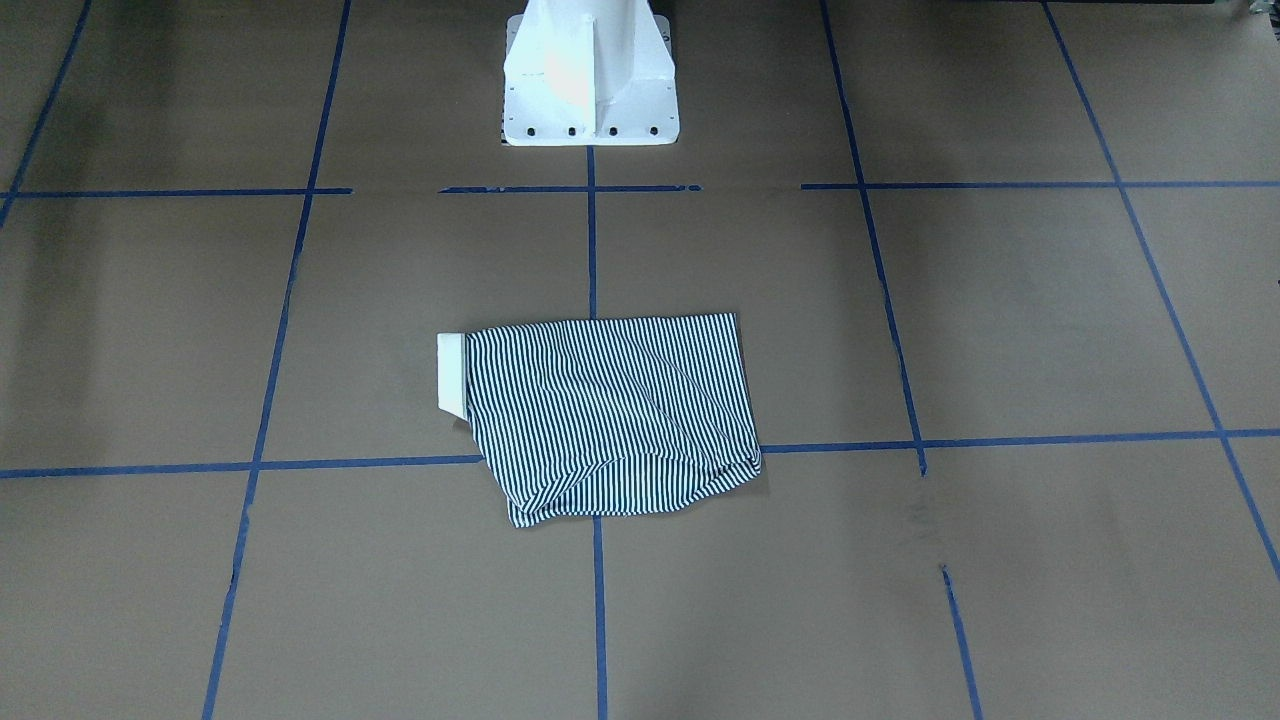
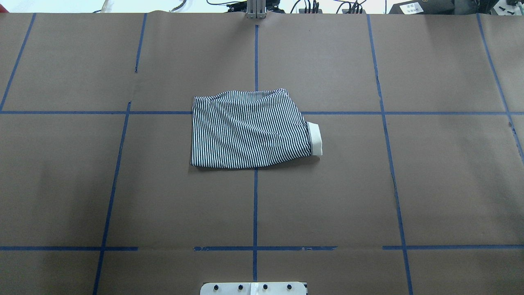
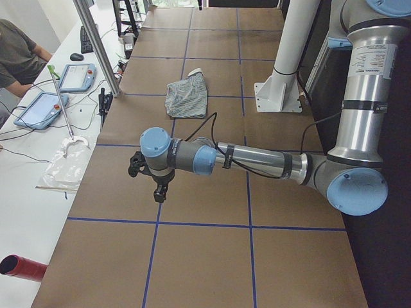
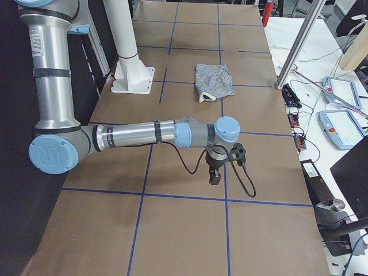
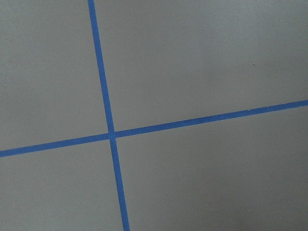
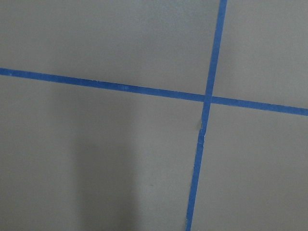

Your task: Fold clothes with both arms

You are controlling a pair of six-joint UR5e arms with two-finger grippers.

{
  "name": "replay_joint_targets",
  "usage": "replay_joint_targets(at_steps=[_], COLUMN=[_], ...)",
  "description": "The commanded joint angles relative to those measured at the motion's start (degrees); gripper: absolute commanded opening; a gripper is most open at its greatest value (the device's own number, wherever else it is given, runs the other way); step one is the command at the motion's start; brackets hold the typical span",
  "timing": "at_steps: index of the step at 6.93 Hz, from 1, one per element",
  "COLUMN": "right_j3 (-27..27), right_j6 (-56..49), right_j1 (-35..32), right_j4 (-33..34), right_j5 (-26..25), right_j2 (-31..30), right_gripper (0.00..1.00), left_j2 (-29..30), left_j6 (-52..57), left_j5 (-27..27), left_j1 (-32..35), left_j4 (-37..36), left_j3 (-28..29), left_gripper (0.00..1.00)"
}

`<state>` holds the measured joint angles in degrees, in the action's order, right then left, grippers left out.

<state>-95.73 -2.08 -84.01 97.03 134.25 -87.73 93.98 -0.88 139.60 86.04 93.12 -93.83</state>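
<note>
The navy-and-white striped polo shirt (image 2: 249, 131) lies folded into a compact rectangle at the table's middle, its cream collar (image 2: 315, 138) sticking out on the robot's right side. It also shows in the front-facing view (image 1: 610, 415) and both side views (image 3: 187, 96) (image 4: 214, 79). The left gripper (image 3: 157, 186) hangs over bare paper far out to the left of the shirt. The right gripper (image 4: 214, 175) hangs over bare paper far out to the right. Neither touches the shirt. I cannot tell whether they are open or shut. Both wrist views show only brown paper and blue tape.
The white pedestal base (image 1: 590, 80) stands at the robot's edge of the table. Blue tape lines (image 2: 255, 196) grid the brown paper. A side bench holds teach pendants (image 3: 45, 109) and cables, with a seated operator (image 3: 16, 54) and an aluminium post (image 3: 96, 45).
</note>
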Motion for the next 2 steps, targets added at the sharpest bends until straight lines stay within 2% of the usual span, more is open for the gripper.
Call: replay_joint_targets(at_steps=[1, 2], right_j3=[0.0, -0.2], right_j6=[0.1, 0.1], right_j1=[0.0, 0.0], right_j4=[0.0, 0.0], right_j5=[0.0, 0.0], right_j2=[-0.1, -0.2], right_gripper=[1.0, 1.0], left_j2=[0.1, 0.1], left_j6=[-0.1, -0.1], left_j5=[-0.1, 0.0], left_j1=[0.0, 0.0], left_j4=[-0.1, 0.0], left_j3=[0.6, 0.1], left_gripper=[1.0, 1.0])
